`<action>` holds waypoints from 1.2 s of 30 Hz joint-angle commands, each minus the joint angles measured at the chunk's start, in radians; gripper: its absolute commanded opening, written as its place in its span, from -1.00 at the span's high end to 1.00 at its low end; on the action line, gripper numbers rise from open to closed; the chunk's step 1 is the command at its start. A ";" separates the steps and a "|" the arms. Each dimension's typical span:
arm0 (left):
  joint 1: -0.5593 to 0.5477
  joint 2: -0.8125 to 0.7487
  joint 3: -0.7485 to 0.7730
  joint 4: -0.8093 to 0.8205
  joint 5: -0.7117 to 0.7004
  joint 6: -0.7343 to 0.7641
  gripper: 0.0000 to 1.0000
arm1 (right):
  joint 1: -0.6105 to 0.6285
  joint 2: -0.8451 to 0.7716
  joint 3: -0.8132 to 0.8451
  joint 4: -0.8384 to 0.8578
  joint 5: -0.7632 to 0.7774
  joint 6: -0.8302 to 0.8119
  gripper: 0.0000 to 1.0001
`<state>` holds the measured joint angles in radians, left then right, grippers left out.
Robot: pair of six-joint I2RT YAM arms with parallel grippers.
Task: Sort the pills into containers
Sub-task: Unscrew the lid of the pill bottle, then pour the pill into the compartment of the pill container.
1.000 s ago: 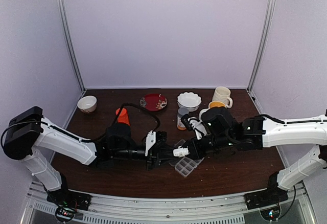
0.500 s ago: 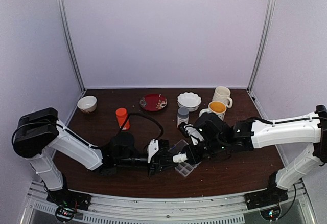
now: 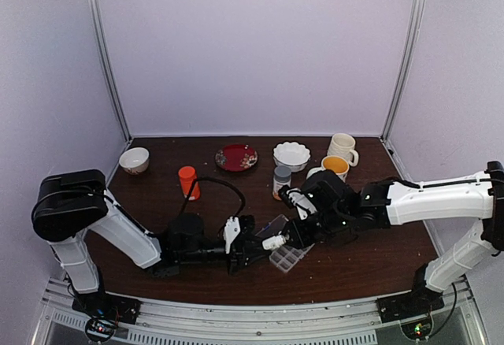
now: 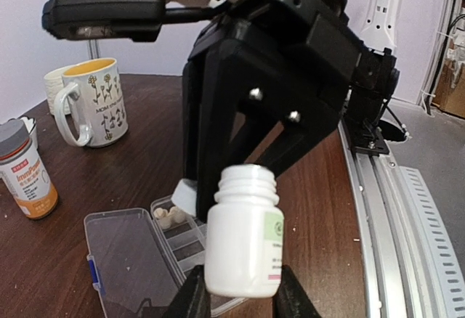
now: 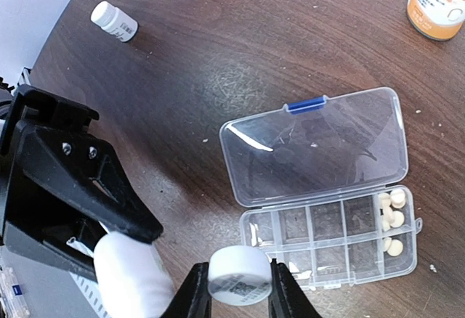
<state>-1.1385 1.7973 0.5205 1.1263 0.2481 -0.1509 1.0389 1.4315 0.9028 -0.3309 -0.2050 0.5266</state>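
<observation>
My left gripper (image 4: 243, 294) is shut on a white bottle (image 4: 244, 237), tipped nearly level with its threaded neck uncapped. My right gripper (image 5: 238, 290) is shut on the bottle's white cap (image 5: 240, 275), held just beside the bottle (image 5: 131, 277). Below them the clear organiser box (image 5: 328, 242) lies with its lid (image 5: 317, 146) folded back. White pills (image 5: 393, 220) fill an end compartment, and a few pale pieces (image 5: 256, 235) lie at the other end. From above, both grippers (image 3: 253, 248) (image 3: 290, 237) meet over the box (image 3: 285, 259).
A grey-capped orange bottle (image 3: 281, 181), two mugs (image 3: 336, 167) (image 3: 342, 147), a white bowl (image 3: 291, 154), a red plate (image 3: 236, 157), an orange cup (image 3: 187, 181) and a small bowl (image 3: 134, 160) stand behind. A small white bottle (image 5: 114, 21) stands upright.
Both arms have drawn towards the near edge and lowered, carrying bottle and cap over the organiser. Neither grip has changed.
</observation>
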 commanded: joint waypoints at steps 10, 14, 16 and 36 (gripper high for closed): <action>-0.004 0.049 -0.011 0.051 -0.107 -0.050 1.00 | -0.082 -0.072 0.000 -0.106 0.064 -0.095 1.00; -0.015 0.054 -0.011 0.029 -0.130 -0.068 1.00 | -0.099 -0.115 -0.016 -0.115 0.095 -0.097 1.00; -0.033 0.054 -0.008 0.009 -0.156 -0.060 1.00 | -0.106 -0.135 -0.024 -0.117 0.110 -0.096 1.00; -0.108 0.041 0.061 -0.237 -0.328 -0.152 1.00 | -0.135 -0.301 -0.124 -0.092 0.090 -0.083 1.00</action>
<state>-1.2270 1.8412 0.5529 0.9203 -0.0303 -0.2867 0.9100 1.1656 0.8135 -0.4500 -0.0944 0.4404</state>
